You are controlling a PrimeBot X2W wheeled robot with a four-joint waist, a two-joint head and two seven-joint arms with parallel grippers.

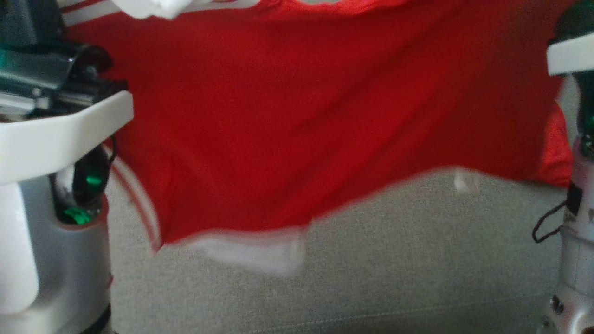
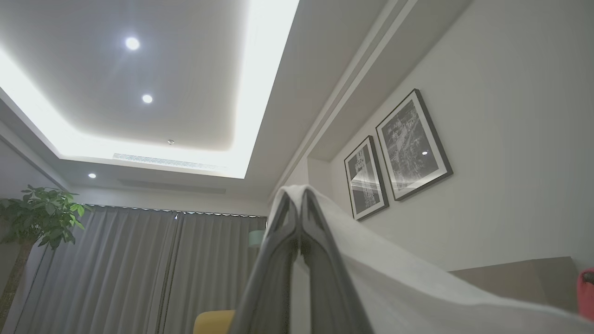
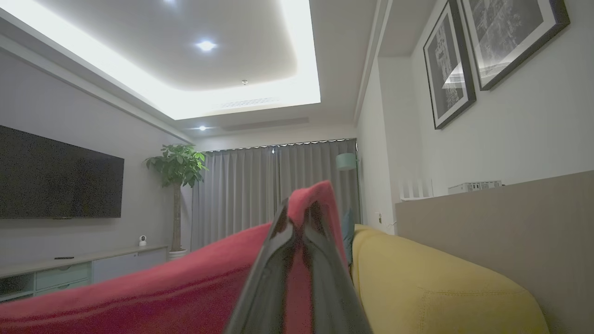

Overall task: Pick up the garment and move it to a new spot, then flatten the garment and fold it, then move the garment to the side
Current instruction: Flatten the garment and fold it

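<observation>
The garment (image 1: pixel 297 116) is a red shirt with white trim and stripes. It hangs spread wide between my two arms above a grey cushion (image 1: pixel 394 278), and its white-edged lower hem (image 1: pixel 250 253) dangles blurred. In the left wrist view my left gripper (image 2: pixel 299 204) points up toward the ceiling, shut on a white part of the garment (image 2: pixel 394 283) that drapes off to the right. My right gripper (image 3: pixel 301 208) is likewise raised and shut on the garment's red cloth (image 3: pixel 162 287), which sags away to the left.
My pale left forearm (image 1: pixel 55 139) stands at the left edge of the head view and the right one (image 1: pixel 575 60) at the right edge. A yellow cushion (image 3: pixel 431 283) and a brown panel (image 3: pixel 510 232) lie near the right gripper. A wall television (image 3: pixel 55 176) and a plant (image 3: pixel 176 167) stand farther off.
</observation>
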